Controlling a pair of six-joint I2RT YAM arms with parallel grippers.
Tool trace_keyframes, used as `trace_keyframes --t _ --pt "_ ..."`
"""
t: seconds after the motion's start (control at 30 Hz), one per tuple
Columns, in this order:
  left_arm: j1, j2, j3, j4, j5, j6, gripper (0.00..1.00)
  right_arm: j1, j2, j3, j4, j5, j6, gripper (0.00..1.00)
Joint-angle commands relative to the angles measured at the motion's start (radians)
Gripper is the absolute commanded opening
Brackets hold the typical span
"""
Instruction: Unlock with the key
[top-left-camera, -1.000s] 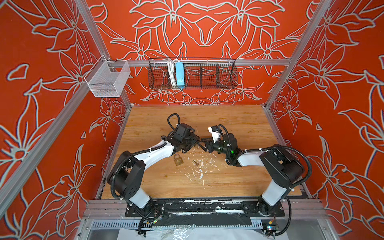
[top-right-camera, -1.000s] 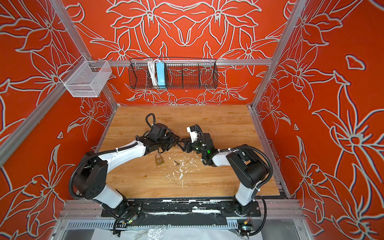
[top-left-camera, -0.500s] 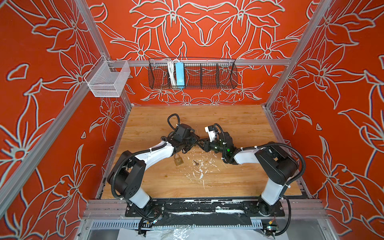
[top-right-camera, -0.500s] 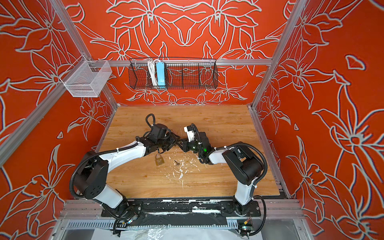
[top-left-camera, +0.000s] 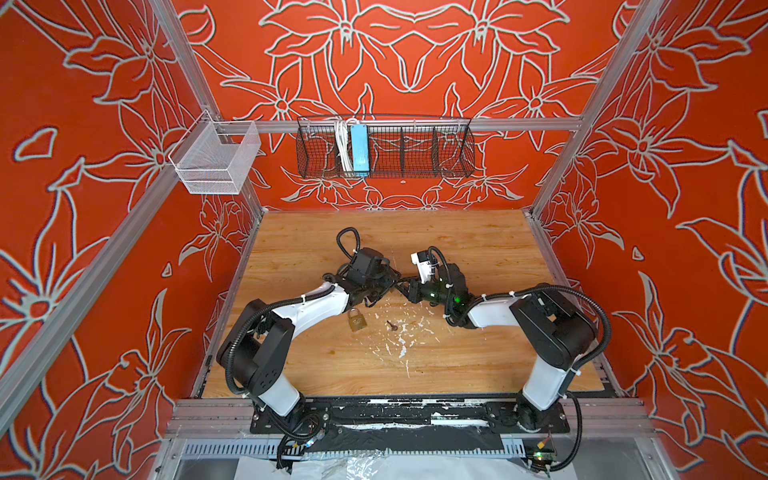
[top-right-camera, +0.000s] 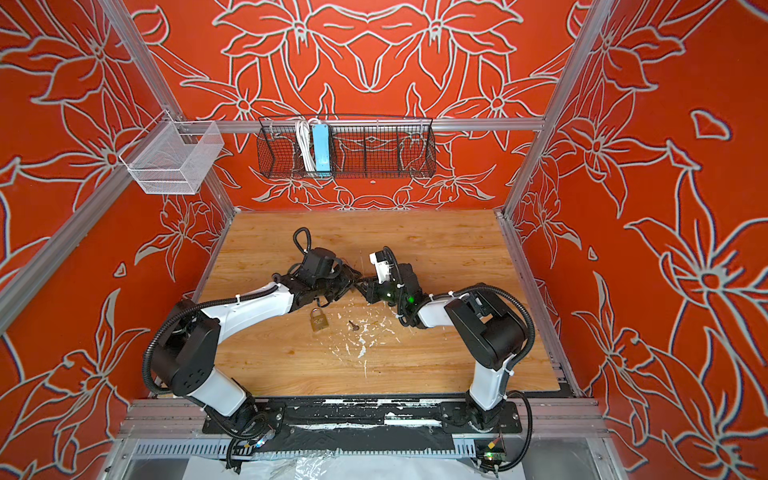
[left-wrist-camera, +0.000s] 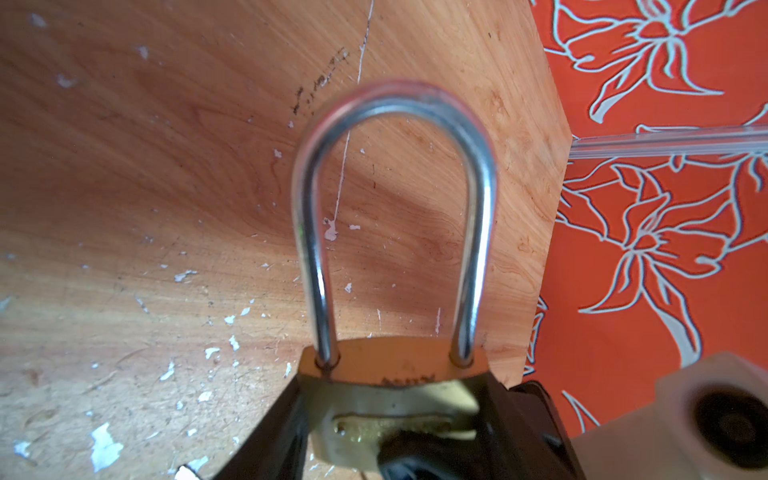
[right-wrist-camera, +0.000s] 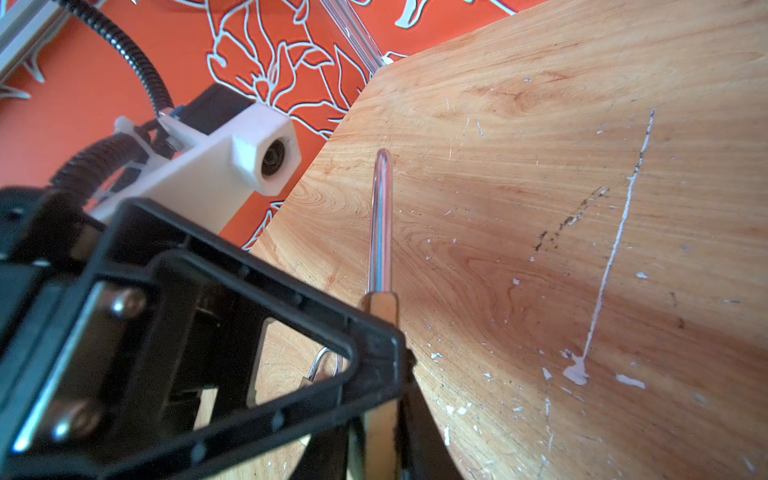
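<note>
A brass padlock (left-wrist-camera: 395, 365) with a steel shackle (left-wrist-camera: 395, 108) is held above the table, with my left gripper (left-wrist-camera: 390, 403) shut on its body. In the right wrist view this padlock (right-wrist-camera: 380, 307) shows edge-on, and my right gripper (right-wrist-camera: 380, 440) is shut on the thin side of its body. In both top views the left gripper (top-left-camera: 395, 284) and the right gripper (top-left-camera: 406, 289) meet tip to tip over the table's middle. The small dark key (top-left-camera: 391, 326) (top-right-camera: 353, 325) lies loose on the wood in front of them, held by neither.
A second brass padlock (top-left-camera: 356, 320) (top-right-camera: 318, 321) lies flat on the table next to the key, also glimpsed through the left finger frame as a padlock (right-wrist-camera: 322, 370). White paint flecks (top-left-camera: 399, 345) mark the wood. Wire baskets (top-left-camera: 384, 147) hang on the back wall.
My right gripper's jaws have closed on the held padlock. The left arm, key and table padlock have not moved.
</note>
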Motion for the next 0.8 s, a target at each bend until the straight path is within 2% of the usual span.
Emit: trace_keyframes --t 0.0,0.1,0.3,0.4,0.47,0.53,0.6,0.77 --pt "0.020 -0.030 0.042 0.000 -0.051 0.095 0.52 -0.039 0.036 -0.015 0.166 -0.069 0.056 0.00" --pt "0.048 -0.033 0.041 0.000 -0.059 0.114 0.59 -0.097 0.055 -0.047 0.275 -0.104 0.126 0.00" --pt "0.076 -0.016 0.048 0.061 0.030 0.186 0.66 -0.142 -0.037 -0.096 0.245 -0.098 0.073 0.00" --pt "0.101 -0.014 0.038 0.156 0.150 0.276 0.66 -0.145 -0.091 -0.121 0.203 -0.065 0.022 0.00" --pt "0.119 -0.025 0.037 0.196 0.245 0.375 0.66 -0.150 -0.104 -0.143 0.247 -0.069 0.038 0.00" --pt "0.137 -0.041 -0.006 0.324 0.381 0.439 0.65 -0.153 -0.106 -0.157 0.304 -0.084 0.062 0.00" --pt "0.140 -0.046 -0.054 0.457 0.462 0.445 0.63 -0.155 -0.103 -0.165 0.345 -0.103 0.082 0.00" --pt "0.140 0.009 -0.022 0.519 0.625 0.472 0.54 -0.174 -0.078 -0.216 0.542 -0.133 0.153 0.00"
